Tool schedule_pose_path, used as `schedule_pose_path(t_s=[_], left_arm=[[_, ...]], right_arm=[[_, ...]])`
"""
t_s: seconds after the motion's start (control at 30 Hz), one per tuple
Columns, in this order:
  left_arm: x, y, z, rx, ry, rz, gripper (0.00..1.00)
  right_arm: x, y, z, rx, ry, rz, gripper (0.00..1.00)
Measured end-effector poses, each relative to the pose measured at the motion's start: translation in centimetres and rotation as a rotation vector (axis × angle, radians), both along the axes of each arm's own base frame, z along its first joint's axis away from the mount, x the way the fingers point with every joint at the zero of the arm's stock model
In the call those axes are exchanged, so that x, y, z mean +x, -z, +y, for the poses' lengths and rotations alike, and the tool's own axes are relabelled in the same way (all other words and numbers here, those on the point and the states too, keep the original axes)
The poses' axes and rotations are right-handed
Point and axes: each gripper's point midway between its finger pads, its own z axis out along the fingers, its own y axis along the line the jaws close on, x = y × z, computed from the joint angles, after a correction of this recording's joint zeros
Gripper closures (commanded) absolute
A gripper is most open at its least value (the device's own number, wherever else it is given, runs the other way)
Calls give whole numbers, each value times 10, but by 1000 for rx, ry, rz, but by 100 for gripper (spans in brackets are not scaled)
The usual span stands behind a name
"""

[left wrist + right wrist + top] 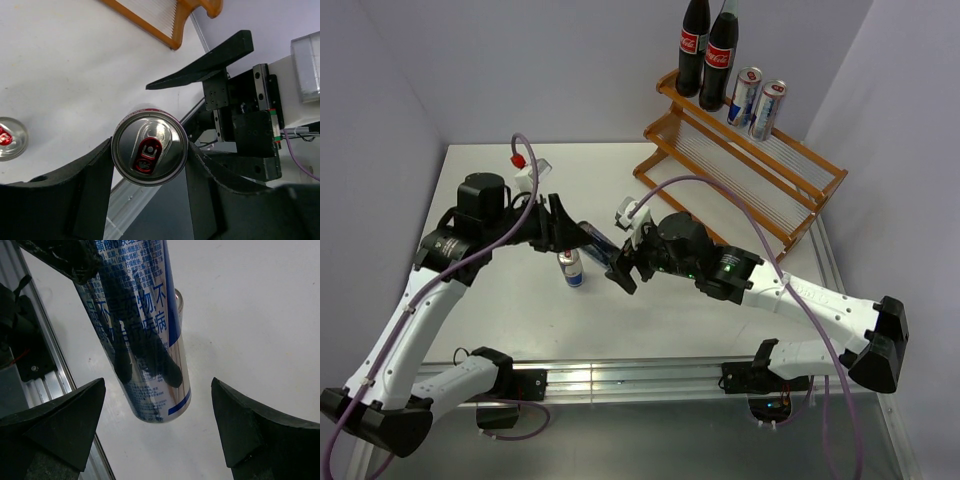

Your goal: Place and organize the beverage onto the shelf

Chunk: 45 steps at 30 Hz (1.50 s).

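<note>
Centre frame, the left gripper (586, 238) clamps a tilted silver-blue can (149, 150); the right gripper (157, 387), wide open, straddles its lower end without touching.

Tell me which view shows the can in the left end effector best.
Left wrist: the can sits centred, lid and red tab sharp, pinched by the left end effector. Right wrist shows only its printed side, close up. Top external shows it small, tilted and partly hidden.
</note>
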Motion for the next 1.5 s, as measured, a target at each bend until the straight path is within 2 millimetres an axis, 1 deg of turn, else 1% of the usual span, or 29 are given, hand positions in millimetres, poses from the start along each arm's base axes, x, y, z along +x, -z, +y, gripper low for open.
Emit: schedule_pose_path(t_s=[0.07, 0.1, 0.17, 0.27, 0.37, 0.47, 0.6, 0.77, 0.83, 0.87, 0.93, 0.97, 1.0, 1.03, 1.07, 1.1, 1.13, 1.23, 1.37, 1.47, 1.5], left_arm=[[-1, 0, -5, -11, 24, 9, 100], [-1, 1, -7, -14, 33, 13, 100], [0, 4, -11, -5, 40, 17, 100], [-2, 16, -24, 35, 80, 35, 100], [-9, 29, -41, 71, 137, 56, 100], [-17, 36, -51, 96, 179, 58, 100], [-17, 35, -52, 103, 180, 45, 100], [-15, 34, -51, 107, 175, 32, 100], [-14, 34, -51, 110, 176, 28, 100], [-14, 34, -51, 112, 174, 26, 100], [-14, 34, -50, 115, 176, 23, 100], [-14, 34, -50, 117, 177, 23, 95], [-15, 35, -50, 118, 177, 24, 89], [-15, 35, -50, 119, 178, 26, 82], [-15, 34, -50, 119, 177, 26, 64], [-15, 34, -50, 119, 175, 26, 52], [-14, 34, -49, 120, 173, 26, 25], [-5, 33, -45, 142, 120, 6, 1], [13, 19, -36, 152, 6, -65, 1], [30, -1, -20, 166, -139, -136, 1], [38, -10, -10, 174, -218, -162, 1]], right_arm=[[-1, 3, -2, -20, -6, -3, 9], [-2, 3, -2, -28, -9, -6, 11], [-3, 2, -3, -42, -17, -14, 12], [-3, -2, -4, -62, -24, -31, 12], [0, -6, -3, -75, -21, -47, 16], [-1, -2, -3, -98, -30, -42, 19], [-1, 7, -3, -138, -40, -30, 23], [-5, 22, -8, -198, -55, -6, 25], [-7, 25, -10, -213, -64, 0, 35], [-9, 26, -11, -217, -72, 3, 46], [-11, 27, -11, -220, -83, 8, 61], [-11, 27, -11, -222, -86, 9, 79], [-12, 27, -11, -222, -86, 13, 86], [-12, 26, -11, -224, -92, 13, 89], [-13, 26, -10, -225, -96, 16, 94], [-13, 26, -10, -225, -97, 17, 98], [-13, 26, -10, -223, -97, 17, 100], [-15, 22, -9, -205, -105, 18, 100], [-16, 21, -9, -175, -103, 7, 100], [-16, 28, -14, -180, -79, 9, 100], [-14, 31, -17, -185, -60, 11, 100]])
